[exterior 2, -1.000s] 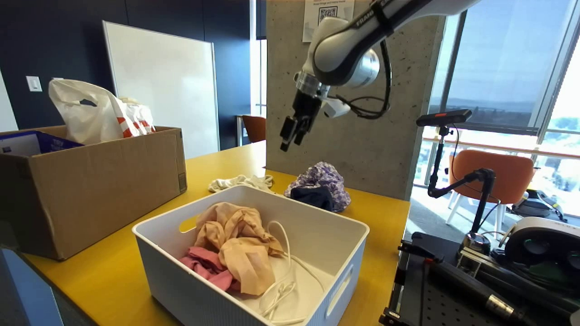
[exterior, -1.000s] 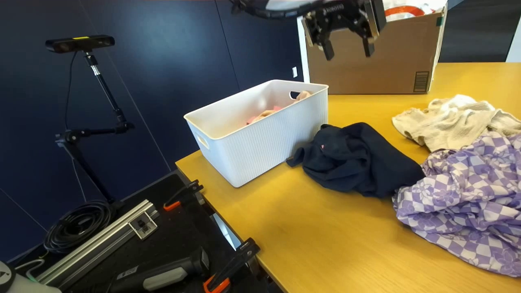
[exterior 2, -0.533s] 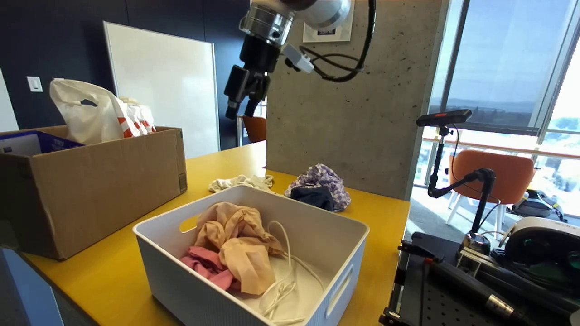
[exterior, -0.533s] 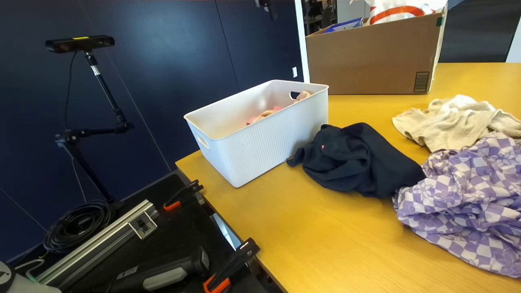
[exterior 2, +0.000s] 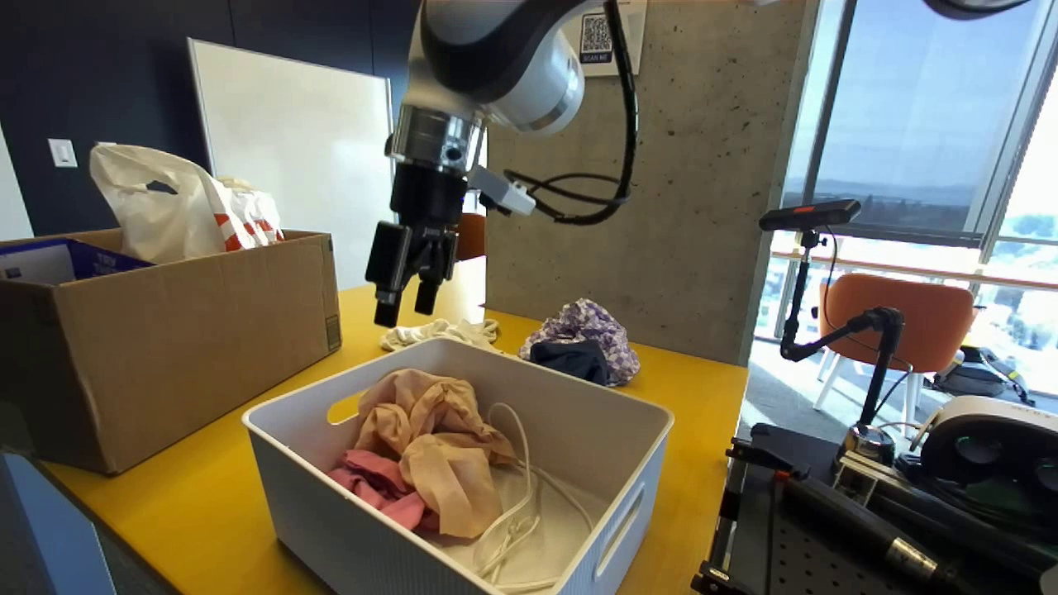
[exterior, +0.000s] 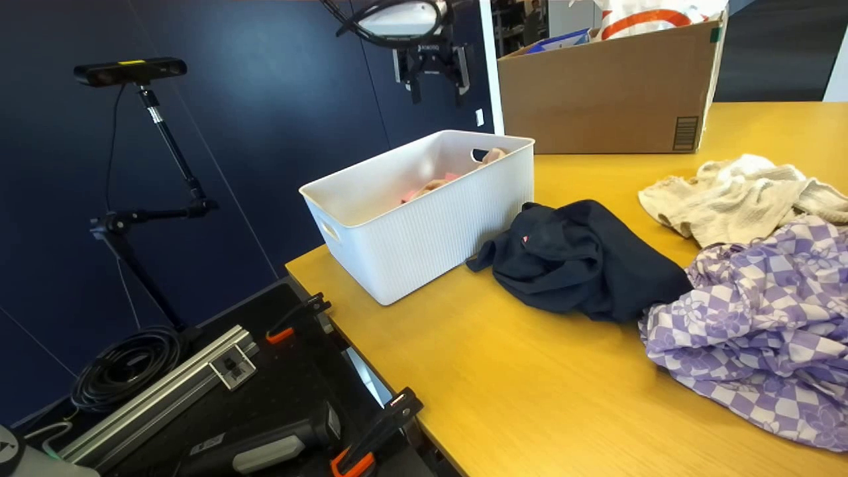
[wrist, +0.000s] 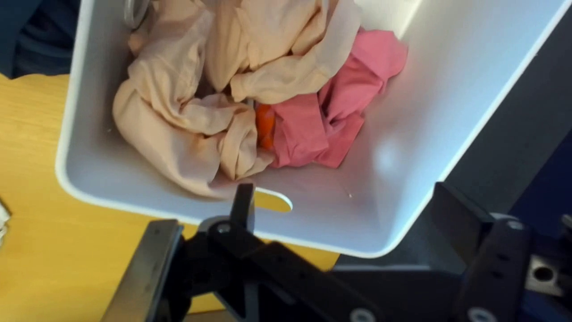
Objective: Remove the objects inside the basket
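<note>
Hanging above the loaded end of the basket (exterior: 457,222), with the hand (exterior 2: 406,308) spread wide, pinching nothing, well apart from everything below. Looks like the reach for the next garment, about halfway through the emptying. Lined up, by the wrist view, more with the end wall and its handle slot than with any fold, so probably needing a shift inward first, then a steady drop between the walls without brushing the rim, then a firm squeeze on a raised crease. Likely aiming for the peach-pink garment (exterior 2: 455,483), lying inside the basket, uppermost and bulkiest. Partly under it, find the magenta-pink garment (wrist: 304,129), also inside, so perhaps better left until afterwards. Could easily snag on the white cord (exterior 2: 517,524), looped along the basket floor near the peach-pink folds. Now out over the wall to the counter (exterior: 503,377): to the navy garment (exterior: 589,265) just beside the basket, already out, then to the lilac-and-white checked garment (exterior: 748,324) up against it, out as well. On again to the cream-white cloth (exterior: 735,199), and, behind that in an exterior view, to the brown cardboard box (exterior: 603,99), asking for no attention in this job.
</note>
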Action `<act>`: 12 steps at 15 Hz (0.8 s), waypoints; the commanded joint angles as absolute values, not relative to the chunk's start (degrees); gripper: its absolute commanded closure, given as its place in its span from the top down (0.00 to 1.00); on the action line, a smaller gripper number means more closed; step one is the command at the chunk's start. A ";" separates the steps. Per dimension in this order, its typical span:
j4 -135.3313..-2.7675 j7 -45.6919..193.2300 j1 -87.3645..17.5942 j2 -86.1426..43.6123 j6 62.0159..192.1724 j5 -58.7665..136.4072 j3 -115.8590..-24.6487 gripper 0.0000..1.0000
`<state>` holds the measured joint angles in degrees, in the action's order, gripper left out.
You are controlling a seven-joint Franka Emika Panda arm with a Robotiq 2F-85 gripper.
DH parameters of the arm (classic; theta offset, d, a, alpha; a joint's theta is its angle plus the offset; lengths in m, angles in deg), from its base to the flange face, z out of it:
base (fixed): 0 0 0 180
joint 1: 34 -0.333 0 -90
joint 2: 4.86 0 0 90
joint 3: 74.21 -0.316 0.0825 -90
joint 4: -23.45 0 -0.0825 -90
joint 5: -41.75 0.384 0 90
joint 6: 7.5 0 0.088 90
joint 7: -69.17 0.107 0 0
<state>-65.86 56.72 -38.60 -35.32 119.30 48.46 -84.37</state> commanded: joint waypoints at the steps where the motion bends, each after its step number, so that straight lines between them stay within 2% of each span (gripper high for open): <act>1: -59.82 57.27 -40.02 -42.76 116.71 49.35 -85.10 1.00; 6: -52.57 58.73 -42.47 -51.80 113.73 48.85 -85.79 1.00; 12: -50.51 66.60 -46.37 -53.71 107.06 46.40 -83.31 1.00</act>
